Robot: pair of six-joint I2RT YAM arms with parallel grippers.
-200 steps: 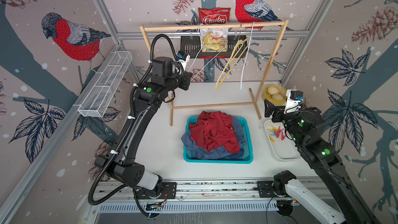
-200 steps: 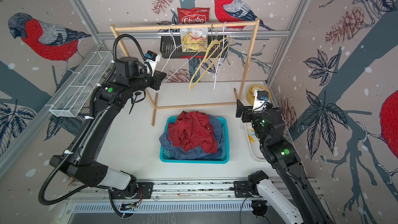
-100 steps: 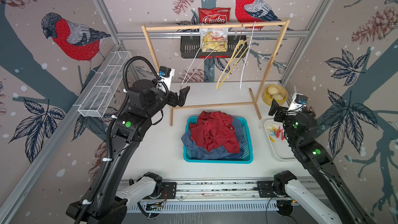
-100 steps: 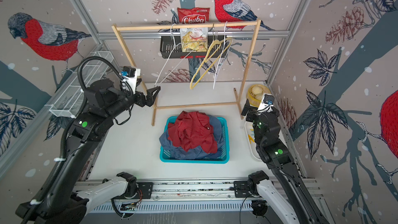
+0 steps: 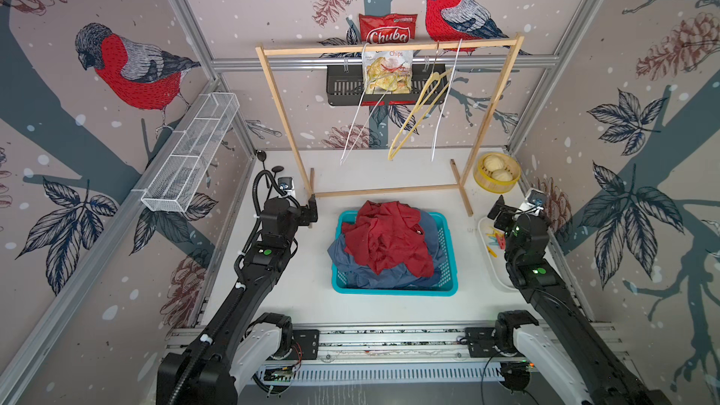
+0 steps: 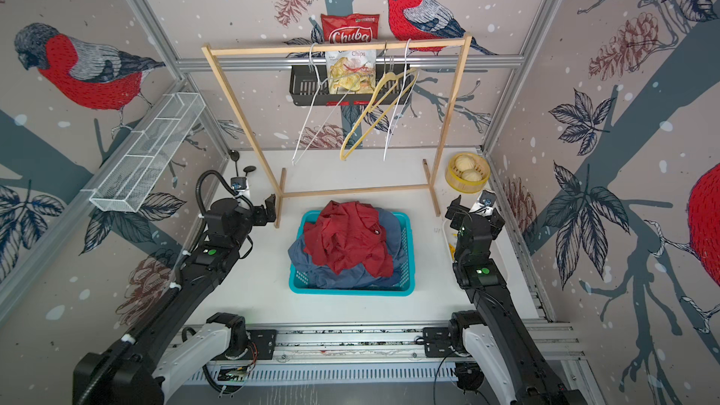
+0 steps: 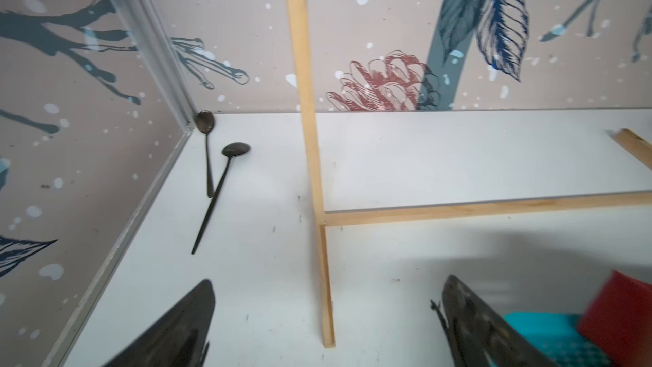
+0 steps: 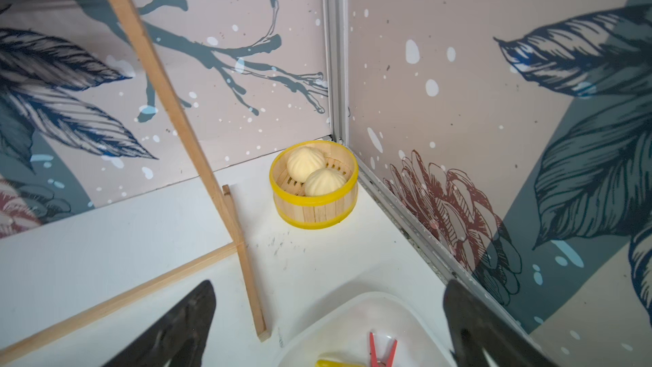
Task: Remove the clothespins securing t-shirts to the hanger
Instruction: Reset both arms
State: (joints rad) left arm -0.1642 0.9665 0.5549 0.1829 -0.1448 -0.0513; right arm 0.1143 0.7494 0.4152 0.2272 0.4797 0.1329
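Hands, both open and empty. My left hand (image 5: 307,211) stands wide apart, holding nothing, just left of the near left foot of the rack (image 5: 389,47). My right hand (image 5: 498,210) gapes the same way over the far end of the white tray (image 5: 491,268). The clothespins (image 5: 495,241) lie in that tray, just near of and below my right hand and well apart from my left. Their long axes lie at different slants. The t-shirts (image 5: 389,243) are heaped in the teal basket (image 5: 393,291) on the worktop between my arms. The hangers (image 5: 419,111) hang bare, so I judge that no pin is left to pull.
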